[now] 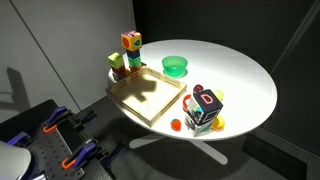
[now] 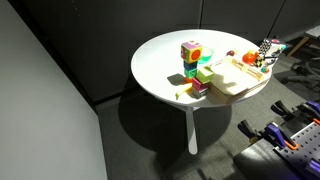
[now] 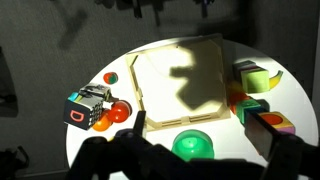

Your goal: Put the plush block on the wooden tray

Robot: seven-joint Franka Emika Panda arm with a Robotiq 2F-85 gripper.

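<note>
The plush block point(image 1: 131, 41), orange-yellow with green marks, sits on top of a short stack of blocks at the table's edge; it shows in both exterior views point(image 2: 190, 50). In the wrist view it is at the right point(image 3: 281, 124), partly hidden by a finger. The wooden tray point(image 1: 146, 96) lies empty beside the stack, and it also shows in the other exterior view point(image 2: 236, 79) and the wrist view point(image 3: 180, 80). My gripper point(image 3: 200, 130) is open and empty, high above the table over the green bowl. Part of the arm is in the first exterior view, at the lower left.
A round green bowl point(image 1: 175, 66) stands beside the tray. A plain green block point(image 1: 118, 62) and small coloured blocks point(image 3: 250, 105) sit by the stack. A dark letter cube point(image 1: 205, 108) with red and orange balls point(image 3: 120, 112) lies on the tray's other side.
</note>
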